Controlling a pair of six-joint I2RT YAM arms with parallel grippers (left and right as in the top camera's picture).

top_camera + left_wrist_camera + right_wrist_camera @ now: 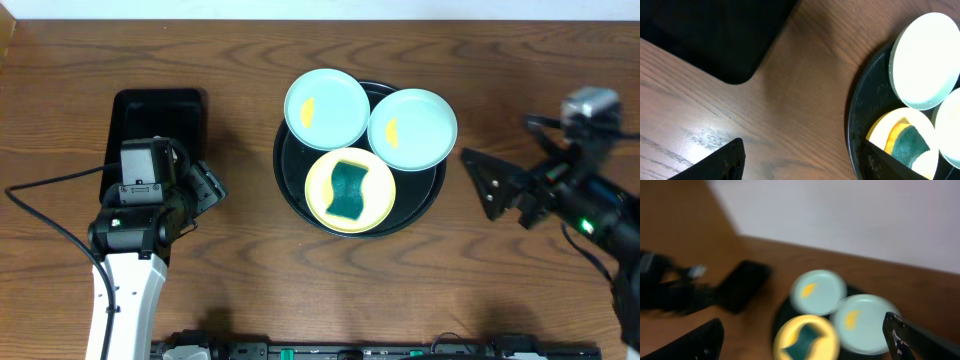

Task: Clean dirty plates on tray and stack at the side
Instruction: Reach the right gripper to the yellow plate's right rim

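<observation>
The round black tray [288, 175] sits mid-table with three plates on it. A light blue plate [326, 108] with a yellow smear lies at its back left. A second smeared light blue plate [412, 128] lies at its back right. A pale yellow plate [321, 190] at the front carries a green sponge [348, 192]. My left gripper [205, 190] is open and empty, left of the tray. My right gripper [495, 185] is open and empty, right of the tray. The right wrist view is blurred and shows the plates [818, 291] between its fingers [805, 340]. The left wrist view shows the tray rim [852, 115].
A rectangular black tray [150, 125] lies at the left, behind my left arm. Cables run along the left side and the front edge of the wooden table [240, 260].
</observation>
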